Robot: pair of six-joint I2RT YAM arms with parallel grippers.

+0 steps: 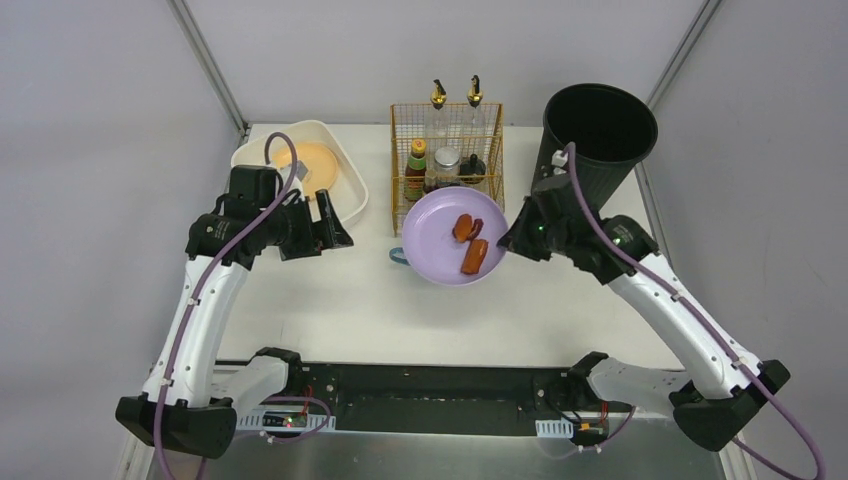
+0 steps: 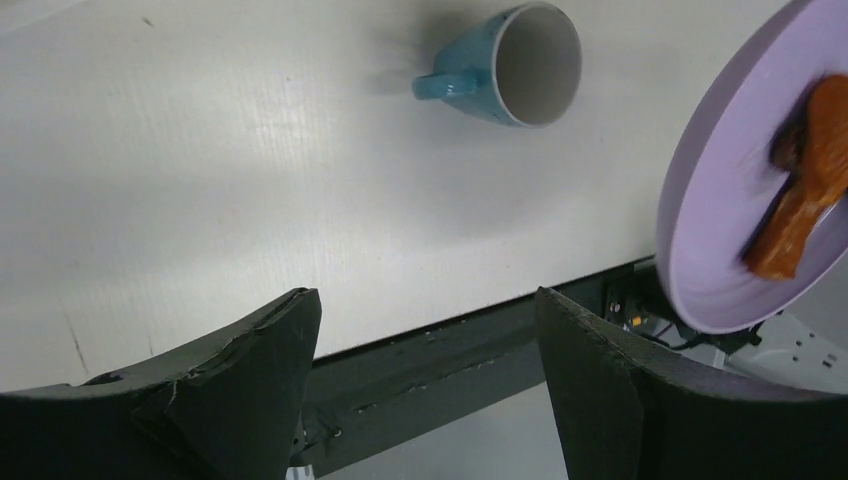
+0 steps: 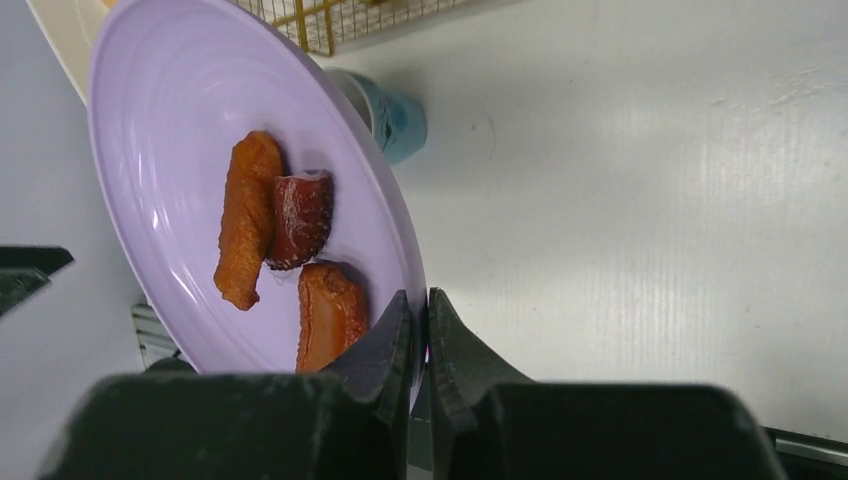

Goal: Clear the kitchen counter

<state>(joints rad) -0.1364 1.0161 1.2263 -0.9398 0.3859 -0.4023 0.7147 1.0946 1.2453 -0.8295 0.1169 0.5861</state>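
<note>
My right gripper (image 1: 512, 240) is shut on the rim of a lilac plate (image 1: 455, 238) and holds it above the kitchen counter (image 1: 330, 300). The plate carries three browned food pieces (image 1: 470, 245). In the right wrist view the gripper (image 3: 420, 310) pinches the plate (image 3: 180, 150) edge, with the food (image 3: 275, 225) on it. A blue mug (image 1: 398, 256) stands on the counter, mostly hidden under the plate; it shows in the left wrist view (image 2: 515, 65). My left gripper (image 1: 335, 215) is open and empty over the counter's left side, beside the white basin (image 1: 350, 185).
The white basin holds an orange dish (image 1: 305, 160). A gold wire rack (image 1: 445, 130) with bottles and jars stands at the back centre. A black bin (image 1: 600, 130) stands at the back right, close behind my right wrist. The black rail (image 1: 430, 385) runs along the front edge.
</note>
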